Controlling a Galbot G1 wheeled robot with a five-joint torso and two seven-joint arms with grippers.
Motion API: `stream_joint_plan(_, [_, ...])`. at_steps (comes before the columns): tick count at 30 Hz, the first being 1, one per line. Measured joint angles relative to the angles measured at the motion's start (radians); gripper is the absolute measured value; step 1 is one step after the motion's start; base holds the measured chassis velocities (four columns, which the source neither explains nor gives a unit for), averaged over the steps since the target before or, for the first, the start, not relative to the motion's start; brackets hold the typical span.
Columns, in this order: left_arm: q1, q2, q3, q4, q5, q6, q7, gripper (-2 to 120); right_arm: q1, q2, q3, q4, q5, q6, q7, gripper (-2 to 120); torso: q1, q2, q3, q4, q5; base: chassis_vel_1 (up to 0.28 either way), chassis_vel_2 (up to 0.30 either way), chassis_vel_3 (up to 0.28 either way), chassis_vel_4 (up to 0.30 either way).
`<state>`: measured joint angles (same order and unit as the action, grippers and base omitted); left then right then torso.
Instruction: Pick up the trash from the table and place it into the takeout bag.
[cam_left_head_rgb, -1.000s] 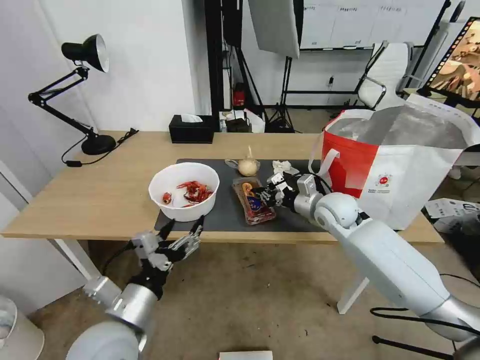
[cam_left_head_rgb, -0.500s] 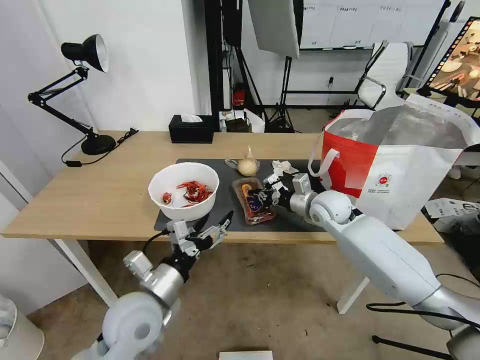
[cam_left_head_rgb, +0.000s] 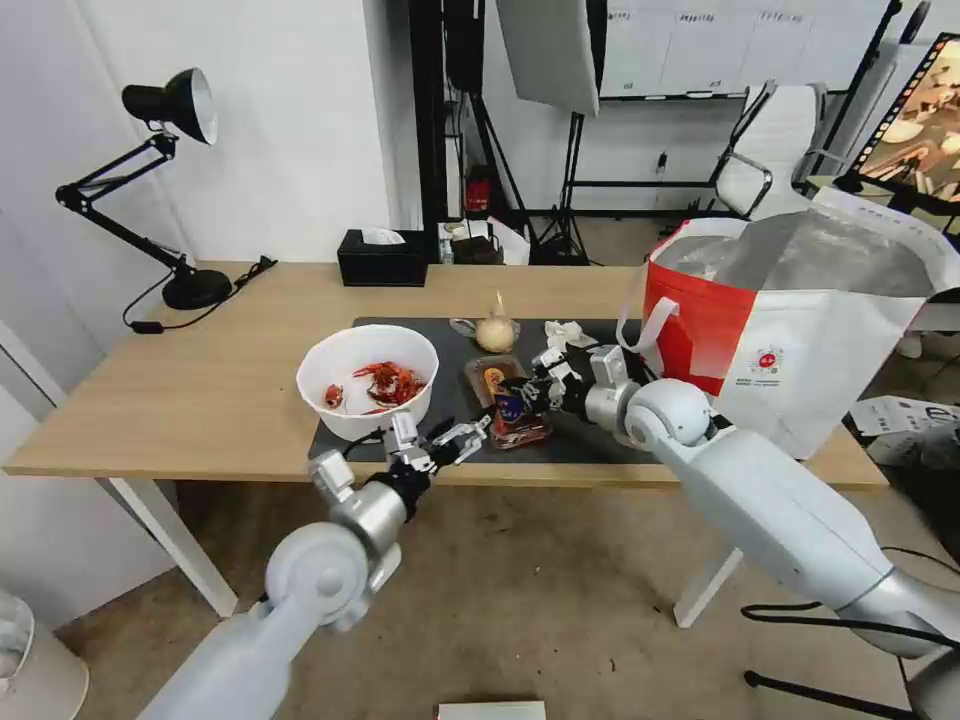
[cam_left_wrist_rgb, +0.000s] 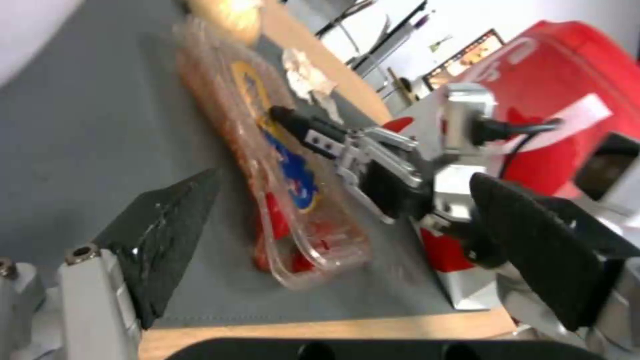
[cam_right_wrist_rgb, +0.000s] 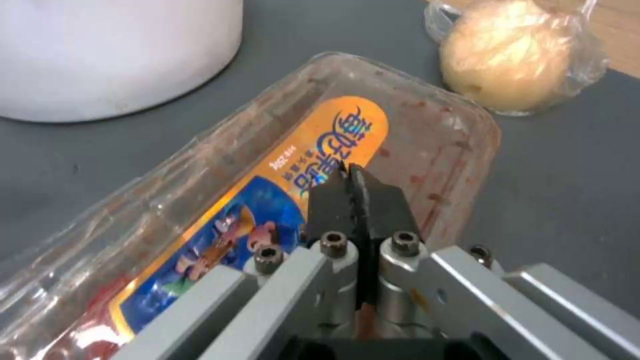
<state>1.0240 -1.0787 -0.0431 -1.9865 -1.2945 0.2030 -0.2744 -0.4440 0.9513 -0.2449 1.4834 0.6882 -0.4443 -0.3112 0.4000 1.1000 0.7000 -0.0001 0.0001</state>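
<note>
The clear plastic tray (cam_left_head_rgb: 507, 402) is lying lengthwise on the dark grey mat (cam_left_head_rgb: 590, 440) of the worktop (cam_left_head_rgb: 200, 370), between the white bowl of crayfish shells (cam_left_head_rgb: 367, 380) and the takeout bag (cam_left_head_rgb: 800, 320). The right tool (cam_left_head_rgb: 520, 388) is reached in from the bag side, fingers pressed together with no gap seen in the right wrist view, tips set on the tray's printed orange-and-blue label (cam_right_wrist_rgb: 313, 165); whether the thin film or rim is actually pinched cannot be told. The tray's near end appears slightly raised off the mat in the left wrist view, probably because it is being levered up by that tool. The left tool (cam_left_head_rgb: 450, 440) is held at the worktop's front edge, fingers spread wide and nothing held, the near end of the tray lined up between them, likely so the flimsy tray can be supported from the second side. The knotted tan bundle in clear wrap (cam_left_head_rgb: 497, 332) is sitting just beyond the tray's far end, and the crumpled white tissue (cam_left_head_rgb: 565, 333) is lying near the bag's loop handle (cam_left_head_rgb: 650, 330). The bowl is standing close beside the tray and could be knocked by the left tool. The bag's mouth is open but high, so the tray has to be lifted over its rim. A black tissue box (cam_left_head_rgb: 382, 258) and a desk lamp (cam_left_head_rgb: 165, 180) are well apart at the back.
</note>
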Motion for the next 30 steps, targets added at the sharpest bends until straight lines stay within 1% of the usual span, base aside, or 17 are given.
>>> stream_joint_plan(1, [-0.022, -0.012, 0.006, 0.021, -0.028, 0.007, -0.018, 100, 0.000, -0.001, -0.001, 0.001, 0.002, -0.003, 0.000, 0, 0.000, 0.000, 0.000, 0.0000, 0.0000, 0.000, 0.000, 0.000, 0.000])
stream_joint_plan(3, [-0.029, -0.016, 0.008, 0.027, -0.036, 0.010, -0.023, 100, 0.000, -0.002, -0.001, 0.001, 0.003, -0.004, 0.000, 0, 0.000, 0.000, 0.000, 0.0000, 0.0000, 0.000, 0.000, 0.000, 0.000])
stream_joint_plan(5, [-0.058, -0.035, 0.013, 0.057, -0.060, 0.016, -0.040, 100, 0.001, -0.004, -0.002, 0.001, 0.005, -0.010, 0.000, 0, 0.000, 0.000, 0.000, 0.0001, 0.0000, 0.000, 0.000, 0.000, 0.000])
stream_joint_plan(12, [-0.074, -0.060, 0.024, 0.089, -0.066, 0.021, -0.052, 100, 0.001, -0.006, -0.002, 0.004, 0.010, -0.022, -0.002, 0, 0.000, 0.000, 0.000, 0.0001, -0.0001, 0.000, 0.000, 0.000, 0.000])
stream_joint_plan(20, [-0.082, -0.079, 0.034, 0.108, -0.064, 0.030, -0.067, 100, 0.000, -0.009, -0.002, 0.007, 0.012, -0.023, -0.003, 0, 0.000, 0.000, 0.000, 0.0001, 0.0000, 0.000, 0.000, 0.000, 0.000])
stream_joint_plan(27, [-0.112, -0.107, 0.044, 0.154, -0.095, 0.031, -0.093, 100, -0.008, -0.018, -0.003, 0.021, 0.016, -0.026, -0.002, 0, 0.000, 0.000, 0.000, 0.0000, -0.0001, 0.000, 0.000, 0.000, 0.000])
stream_joint_plan(29, [-0.118, -0.113, 0.048, 0.169, -0.093, 0.031, -0.094, 97, -0.015, -0.023, -0.001, 0.029, 0.016, -0.026, -0.003, 0, 0.000, 0.000, 0.000, 0.0000, 0.0000, 0.000, 0.000, 0.000, 0.000])
stream_joint_plan(30, [-0.119, -0.116, 0.049, 0.176, -0.090, 0.030, -0.094, 93, -0.019, -0.025, 0.000, 0.032, 0.015, -0.026, -0.003, 0, 0.000, 0.000, 0.000, 0.0001, 0.0001, 0.000, 0.000, 0.000, 0.000])
